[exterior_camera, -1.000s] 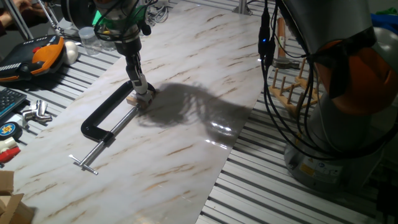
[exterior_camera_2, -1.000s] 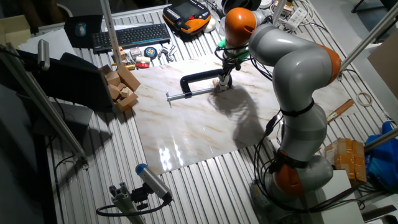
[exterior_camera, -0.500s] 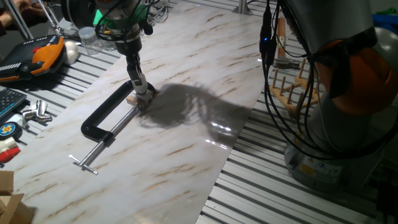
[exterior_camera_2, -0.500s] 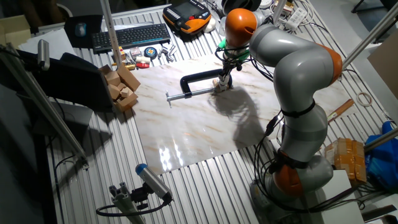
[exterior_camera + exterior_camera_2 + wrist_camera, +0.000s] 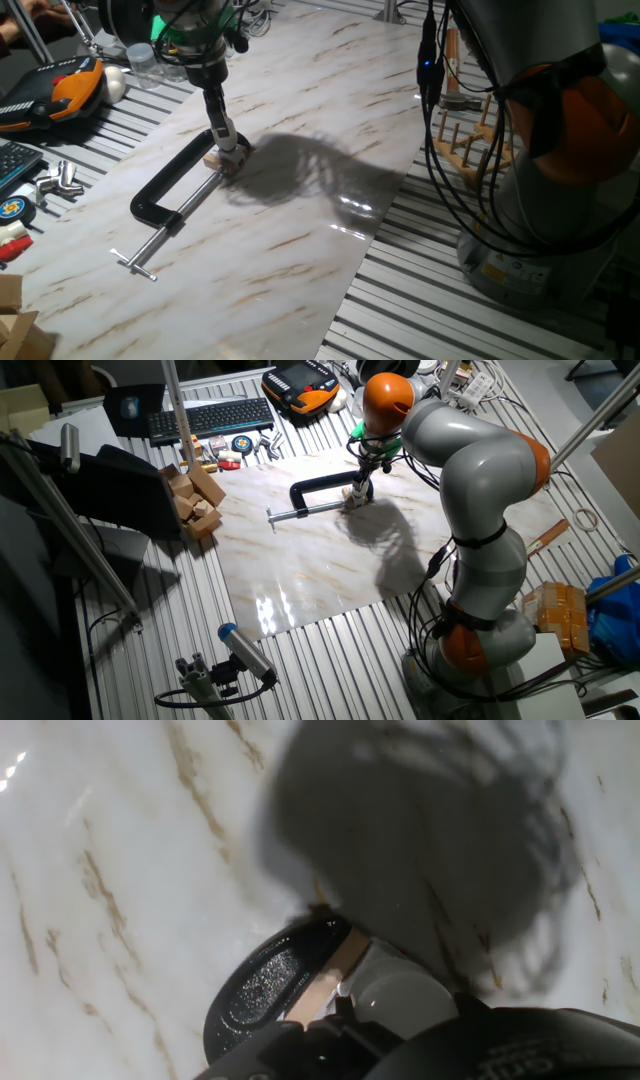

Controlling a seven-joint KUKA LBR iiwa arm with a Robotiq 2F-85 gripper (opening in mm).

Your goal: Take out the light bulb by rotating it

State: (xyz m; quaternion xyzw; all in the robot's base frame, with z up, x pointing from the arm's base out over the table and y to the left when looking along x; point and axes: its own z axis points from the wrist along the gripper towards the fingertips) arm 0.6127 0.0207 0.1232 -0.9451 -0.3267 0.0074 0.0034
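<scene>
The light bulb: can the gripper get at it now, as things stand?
Probably yes. The gripper is already down at the wooden block held in the C-clamp, and the hand view shows the light bulb right at its fingers. Nothing stands between them; whether the fingers grip it is unclear.

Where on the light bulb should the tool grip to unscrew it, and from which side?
Probably the round frosted globe of the light bulb, gripped across its width from above. Its base sits down in the wooden block held by the C-clamp, so only the globe is exposed, and the tool is already there.
</scene>
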